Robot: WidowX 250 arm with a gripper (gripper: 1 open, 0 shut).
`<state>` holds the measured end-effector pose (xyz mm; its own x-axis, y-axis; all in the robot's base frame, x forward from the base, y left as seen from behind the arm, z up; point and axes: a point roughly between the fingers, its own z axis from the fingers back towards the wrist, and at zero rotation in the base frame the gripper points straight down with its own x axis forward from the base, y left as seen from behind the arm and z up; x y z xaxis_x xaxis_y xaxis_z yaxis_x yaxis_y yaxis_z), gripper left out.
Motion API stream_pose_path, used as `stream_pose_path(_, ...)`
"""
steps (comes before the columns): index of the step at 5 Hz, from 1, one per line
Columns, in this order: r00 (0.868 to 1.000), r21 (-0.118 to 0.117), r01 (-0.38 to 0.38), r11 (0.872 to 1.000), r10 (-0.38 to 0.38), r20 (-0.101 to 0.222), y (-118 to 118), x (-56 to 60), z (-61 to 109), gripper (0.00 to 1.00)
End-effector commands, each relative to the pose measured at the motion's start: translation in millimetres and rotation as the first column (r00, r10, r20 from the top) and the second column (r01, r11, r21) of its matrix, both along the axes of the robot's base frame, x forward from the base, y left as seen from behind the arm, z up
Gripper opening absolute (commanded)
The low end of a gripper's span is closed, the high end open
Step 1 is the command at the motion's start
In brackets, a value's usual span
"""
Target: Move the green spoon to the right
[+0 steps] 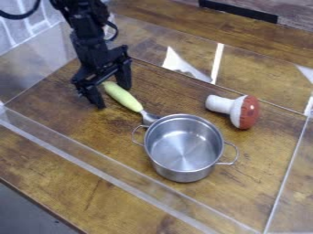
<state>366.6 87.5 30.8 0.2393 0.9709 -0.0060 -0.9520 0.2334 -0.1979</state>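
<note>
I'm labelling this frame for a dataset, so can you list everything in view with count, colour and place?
spoon: one, yellow-green handle with silver bowl, left of centre, its bowl end right beside the pot's rim
pot: one, shiny steel with two handles, front centre, nothing inside
mushroom toy: one, white stem and red cap, lying on its side at right
table: one, brown wood, enclosed by clear walls
gripper: one, black, open, pointing down over the spoon's handle end
</note>
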Motion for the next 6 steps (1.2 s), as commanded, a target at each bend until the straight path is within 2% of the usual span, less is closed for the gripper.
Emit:
stream_pose_path(1, 0.999, 0.013, -0.021, 1.000, 0.020, 0.043, -6, 15.9, 15.4, 0.00)
stream_pose_path(3, 0.999, 0.009, 0.031, 0.999, -0.031, 0.035, 0, 20.4, 17.8, 0.00)
stream_pose_path(6, 0.984, -0.003, 0.175, 0.985, -0.175, 0.018, -3, 4.9, 44.0, 0.00)
